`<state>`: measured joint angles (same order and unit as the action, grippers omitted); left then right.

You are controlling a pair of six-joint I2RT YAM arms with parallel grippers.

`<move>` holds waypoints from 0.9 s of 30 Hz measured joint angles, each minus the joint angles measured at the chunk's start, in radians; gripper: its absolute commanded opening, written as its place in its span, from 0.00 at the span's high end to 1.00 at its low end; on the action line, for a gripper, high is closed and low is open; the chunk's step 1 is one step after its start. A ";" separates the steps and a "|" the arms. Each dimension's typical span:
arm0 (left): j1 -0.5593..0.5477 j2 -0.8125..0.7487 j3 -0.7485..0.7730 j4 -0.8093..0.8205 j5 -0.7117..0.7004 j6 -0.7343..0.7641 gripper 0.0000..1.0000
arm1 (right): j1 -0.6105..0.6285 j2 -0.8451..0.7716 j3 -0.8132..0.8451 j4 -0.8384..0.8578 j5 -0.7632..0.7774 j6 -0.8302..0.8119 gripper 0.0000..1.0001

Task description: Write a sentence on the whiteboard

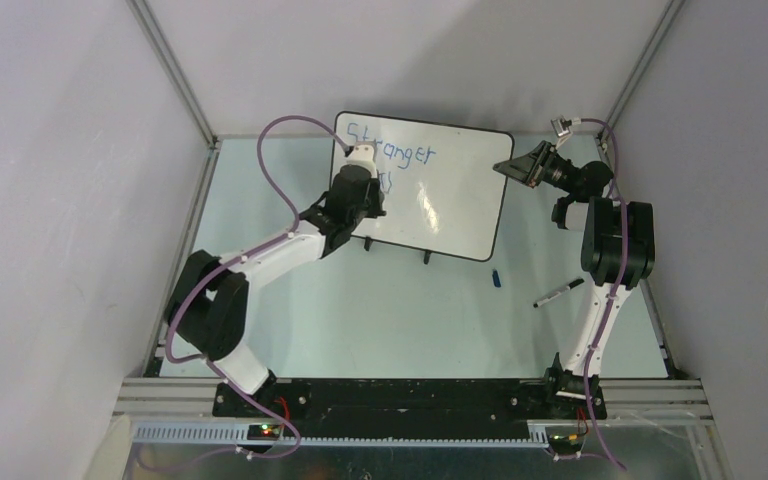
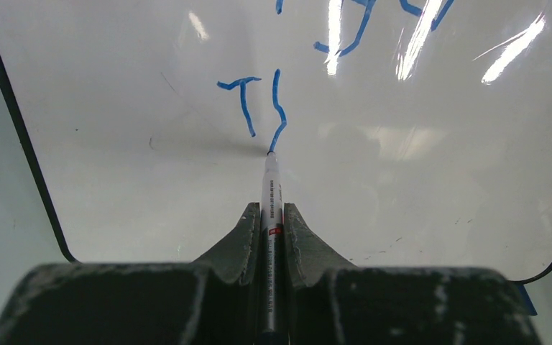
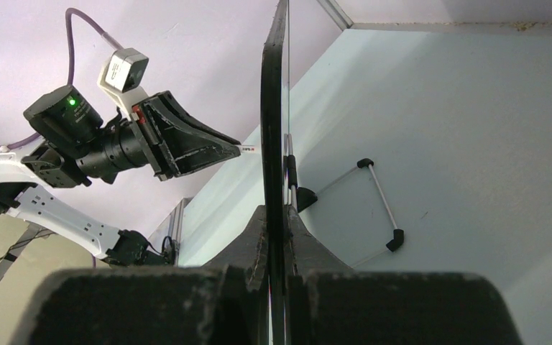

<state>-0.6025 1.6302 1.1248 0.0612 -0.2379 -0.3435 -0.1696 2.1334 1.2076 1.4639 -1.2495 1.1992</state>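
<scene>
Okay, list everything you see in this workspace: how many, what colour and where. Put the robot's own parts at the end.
whiteboard: one, white with a black rim, standing at the far middle of the table.
sentence: blue handwriting, upper left of the board; "Stranger" is readable, with a few strokes under it.
held marker: one, white barrel, tip on the board.
loose marker: one, whitish-grey with a black cap, lying on the table near the right arm.
cap: one, blue, looks like a marker cap, on the table near the board's right corner.
table: one, pale green.
left end effector: one, black, shut on the held marker.
right end effector: one, black, clamped on the board's right edge.
</scene>
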 measured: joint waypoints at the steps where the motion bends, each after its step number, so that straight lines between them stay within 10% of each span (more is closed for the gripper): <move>1: -0.001 -0.002 -0.003 -0.004 0.000 0.000 1.00 | 0.000 0.000 0.000 0.000 0.000 0.000 1.00; 27: -0.002 -0.037 0.009 0.035 -0.006 0.004 1.00 | 0.000 0.000 0.000 0.000 0.000 0.000 1.00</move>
<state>-0.6041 1.5936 1.1339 0.0959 -0.2436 -0.3393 -0.1696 2.1334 1.2076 1.4639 -1.2499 1.1992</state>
